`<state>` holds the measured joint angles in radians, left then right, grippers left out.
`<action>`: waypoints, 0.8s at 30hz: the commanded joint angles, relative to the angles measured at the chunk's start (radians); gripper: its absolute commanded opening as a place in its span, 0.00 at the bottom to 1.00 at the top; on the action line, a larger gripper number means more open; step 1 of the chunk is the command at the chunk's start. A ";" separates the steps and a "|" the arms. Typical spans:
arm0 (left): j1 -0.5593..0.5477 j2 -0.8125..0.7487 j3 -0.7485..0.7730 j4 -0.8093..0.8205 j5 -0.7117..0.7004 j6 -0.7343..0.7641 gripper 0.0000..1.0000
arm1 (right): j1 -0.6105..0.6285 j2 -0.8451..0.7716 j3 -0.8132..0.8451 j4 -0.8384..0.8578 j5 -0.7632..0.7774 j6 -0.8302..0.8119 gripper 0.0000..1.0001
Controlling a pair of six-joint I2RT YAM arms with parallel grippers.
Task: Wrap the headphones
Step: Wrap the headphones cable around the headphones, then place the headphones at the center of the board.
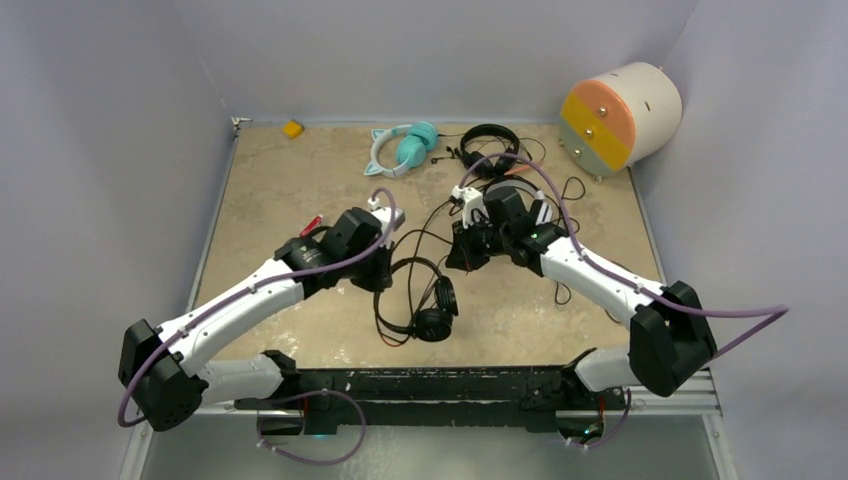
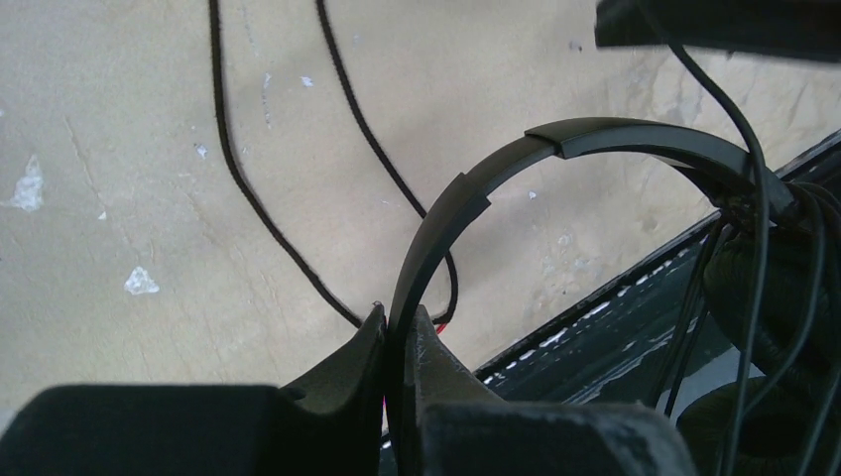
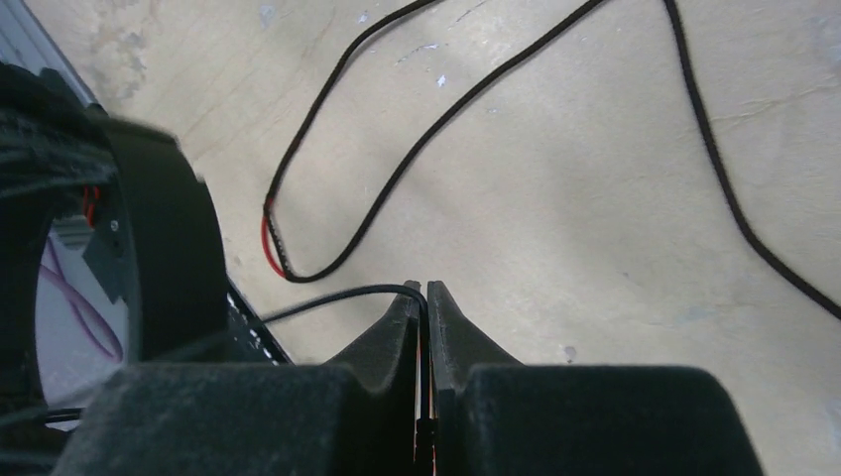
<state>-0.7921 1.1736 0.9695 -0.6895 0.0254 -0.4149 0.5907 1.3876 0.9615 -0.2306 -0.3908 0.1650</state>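
Observation:
Black headphones (image 1: 430, 312) are held up near the table's front edge, their cable looping over the tabletop. My left gripper (image 1: 384, 272) is shut on their thin black headband (image 2: 595, 139), which stands between the fingertips in the left wrist view (image 2: 402, 319). An ear cup (image 2: 783, 297) with cable across it sits at that view's right edge. My right gripper (image 1: 463, 257) is shut on a thin black cable (image 3: 337, 296) that leaves its fingertips (image 3: 424, 290) to the left, towards an ear cup (image 3: 169, 228). Teal cat-ear headphones (image 1: 405, 148) and another black pair (image 1: 488, 143) lie at the back.
A white-and-black headset (image 1: 470, 198) is partly hidden behind my right arm. Loose cable (image 3: 446, 109) crosses the tan tabletop. A cylindrical orange-and-white container (image 1: 620, 115) lies at the back right, a small yellow object (image 1: 292, 128) at the back left, a red stick (image 1: 312, 225) by my left arm.

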 commanded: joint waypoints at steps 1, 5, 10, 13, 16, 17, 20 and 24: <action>0.124 -0.028 0.033 0.031 0.193 -0.068 0.00 | -0.011 -0.012 -0.099 0.255 -0.084 0.126 0.06; 0.146 -0.016 0.049 0.018 0.164 -0.114 0.00 | -0.011 0.015 -0.122 0.345 -0.100 0.162 0.08; 0.162 0.013 0.051 0.019 0.122 -0.201 0.00 | -0.010 0.065 -0.136 0.475 -0.109 0.231 0.08; 0.183 0.021 0.018 0.048 0.107 -0.273 0.00 | -0.009 0.092 -0.164 0.548 -0.072 0.306 0.09; 0.197 0.020 -0.027 0.089 0.097 -0.353 0.00 | -0.009 0.096 -0.253 0.709 -0.047 0.400 0.09; 0.198 0.020 -0.043 0.102 0.087 -0.380 0.00 | -0.007 0.098 -0.278 0.770 -0.043 0.430 0.08; 0.200 0.013 -0.087 0.131 0.050 -0.469 0.00 | 0.024 0.125 -0.288 0.834 0.000 0.466 0.00; 0.221 -0.005 -0.132 0.117 -0.015 -0.591 0.00 | 0.104 0.208 -0.255 0.872 0.061 0.488 0.00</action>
<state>-0.5953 1.1995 0.8669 -0.6292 0.0719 -0.8299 0.6273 1.5406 0.6750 0.4973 -0.4034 0.5861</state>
